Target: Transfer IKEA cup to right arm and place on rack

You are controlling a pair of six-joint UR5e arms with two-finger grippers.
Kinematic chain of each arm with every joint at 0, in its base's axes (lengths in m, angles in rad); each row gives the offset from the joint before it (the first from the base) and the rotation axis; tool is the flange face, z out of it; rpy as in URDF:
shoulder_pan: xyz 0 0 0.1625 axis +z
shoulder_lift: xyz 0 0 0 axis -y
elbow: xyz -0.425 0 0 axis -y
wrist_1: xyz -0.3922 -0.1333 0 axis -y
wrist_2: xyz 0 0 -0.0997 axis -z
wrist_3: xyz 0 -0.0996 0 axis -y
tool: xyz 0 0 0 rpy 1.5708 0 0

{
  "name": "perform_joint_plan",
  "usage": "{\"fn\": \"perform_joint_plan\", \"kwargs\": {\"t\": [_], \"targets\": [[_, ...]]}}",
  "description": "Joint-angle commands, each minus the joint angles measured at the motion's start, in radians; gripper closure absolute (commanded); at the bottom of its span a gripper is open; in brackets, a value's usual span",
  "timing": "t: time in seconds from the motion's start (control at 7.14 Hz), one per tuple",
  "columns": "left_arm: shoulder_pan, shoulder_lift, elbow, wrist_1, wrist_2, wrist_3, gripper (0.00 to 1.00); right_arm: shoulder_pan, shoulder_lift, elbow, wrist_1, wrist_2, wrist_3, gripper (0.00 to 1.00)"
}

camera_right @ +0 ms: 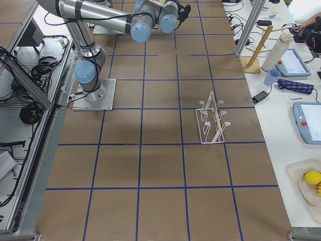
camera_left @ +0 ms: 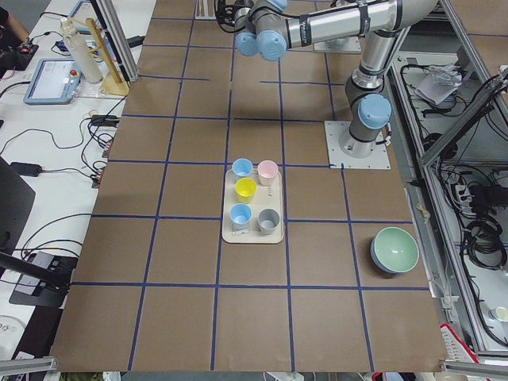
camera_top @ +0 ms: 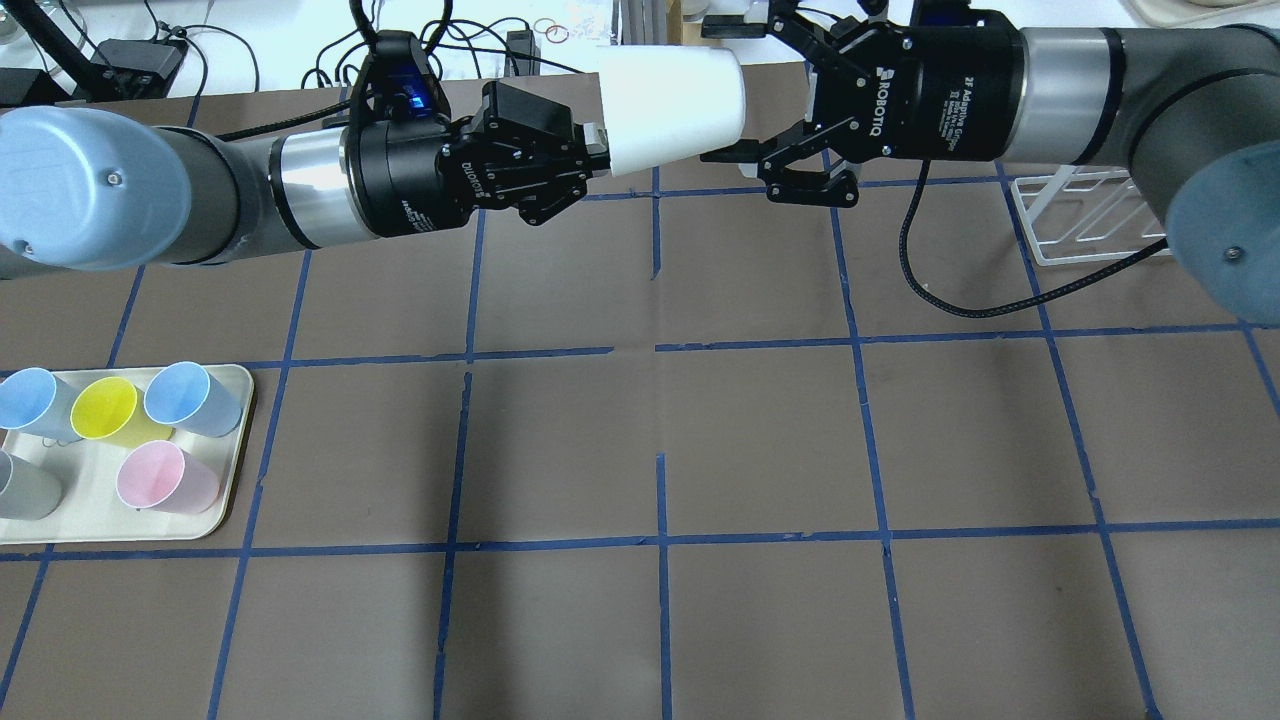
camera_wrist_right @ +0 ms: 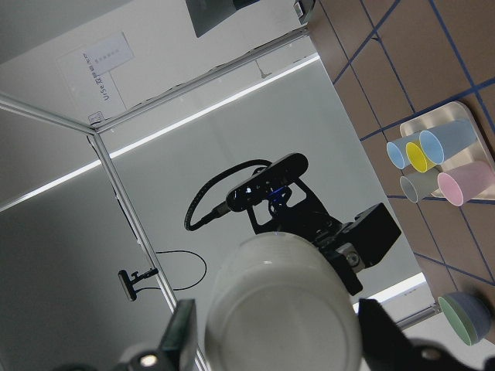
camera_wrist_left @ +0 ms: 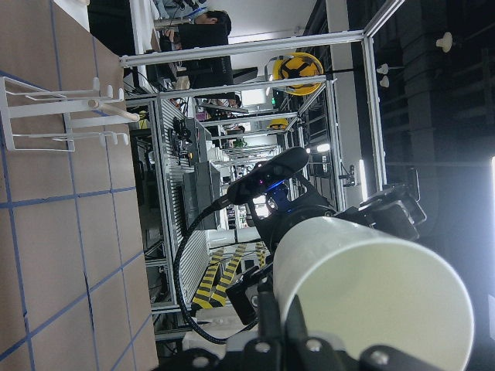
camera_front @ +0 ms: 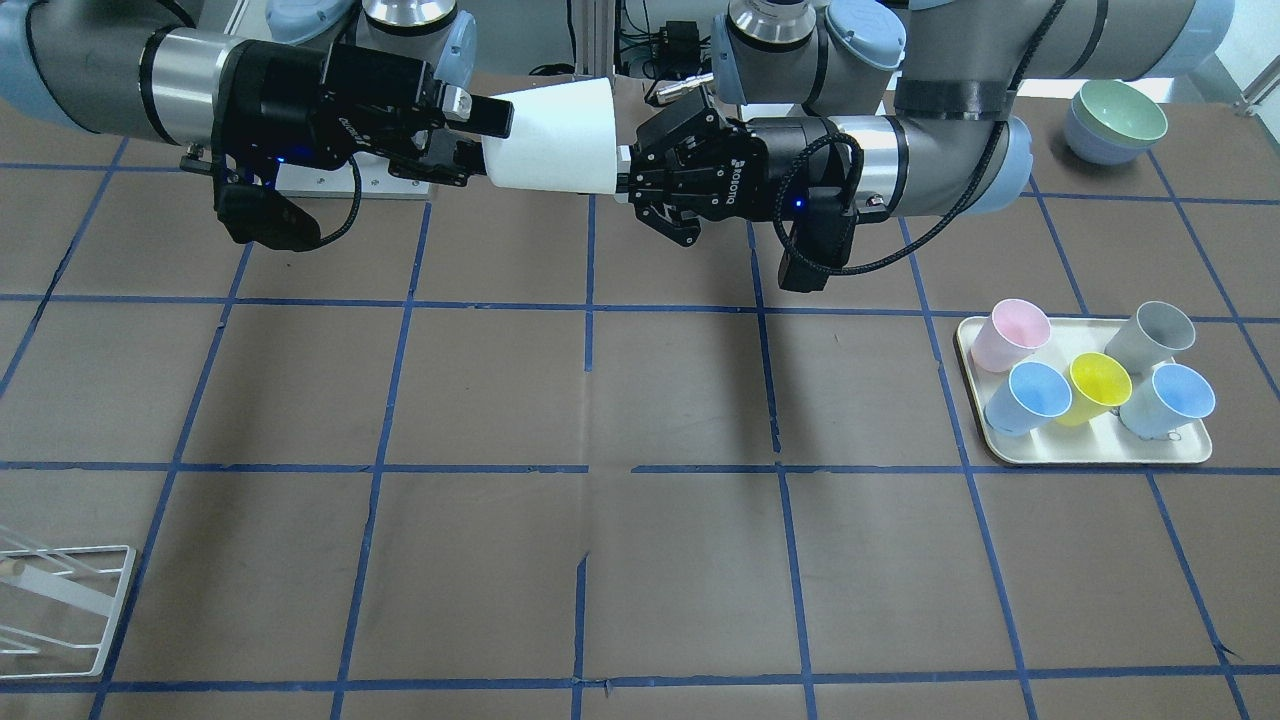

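Pinch by left gripper (camera_top: pixel 597 142) on wide rim of white cup (camera_top: pixel 675 105): jaws narrow, cup wall between them. Right gripper (camera_top: pixel 722 92) opposite, jaws wide, a finger (camera_top: pixel 745 153) on either side of the narrow base end; touching or just clear, cannot tell. White cup on its side in mid-air between the two grippers, above the table (camera_top: pixel 760 450), well apart from the rack (camera_top: pixel 1085 215).

Writing: ROBOTIQ in white on both gripper bodies, overhead and front views alike. Finer print beside it on right gripper, "2F Adaptive Gripper" as best read. Paper notice (camera_wrist_right: pixel 104 66) on wall in right wrist view, text too small.

Surface: brown covering, blue tape grid. Cream tray (camera_front: pixel 1090 458) toward robot's left end, five cups on it: pink cup (camera_front: pixel 1010 335), grey cup (camera_front: pixel 1150 335), yellow cup (camera_front: pixel 1098 385), two blue cups (camera_front: pixel 1030 395). Green bowl (camera_front: pixel 1118 112) nested in a blue-grey one, beyond tray, on robot's side.

Room: aluminium framing, loose cables, side bench with tablet (camera_left: pixel 51 79); yellow hard hat (camera_wrist_left: pixel 298 66) in left wrist view.

View differences: rack (camera_right: pixel 212 120) whole only in right side view, white wire with wooden bar; only a corner in front view. Grippers at top edge of both side views, too small to read. Base of white cup face-on only in right wrist view; open mouth and inside in left wrist view.
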Motion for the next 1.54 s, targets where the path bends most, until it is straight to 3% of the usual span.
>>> {"fn": "perform_joint_plan", "kwargs": {"t": [0.0,0.14,0.28,0.42,1.12,1.4], "targets": [[0.000,0.001,0.001,0.000,0.002,0.000,1.00,0.000,0.000,0.000,-0.004,0.000,-0.011,0.84],[0.000,-0.002,0.001,0.000,0.002,0.000,0.91,0.000,0.000,-0.003,-0.007,0.002,-0.013,0.94],[0.000,-0.005,0.000,0.000,0.002,0.000,0.22,0.000,0.001,-0.011,-0.009,0.002,-0.011,1.00],[0.000,-0.003,0.001,-0.005,0.005,-0.009,0.00,-0.010,0.001,-0.013,-0.009,0.002,-0.008,1.00],[0.007,0.018,0.021,0.006,0.046,-0.069,0.00,-0.150,0.003,-0.042,-0.012,0.003,0.003,1.00],[0.035,0.015,0.053,0.027,0.259,-0.089,0.00,-0.248,0.001,-0.043,-0.066,-0.042,0.006,1.00]]}}
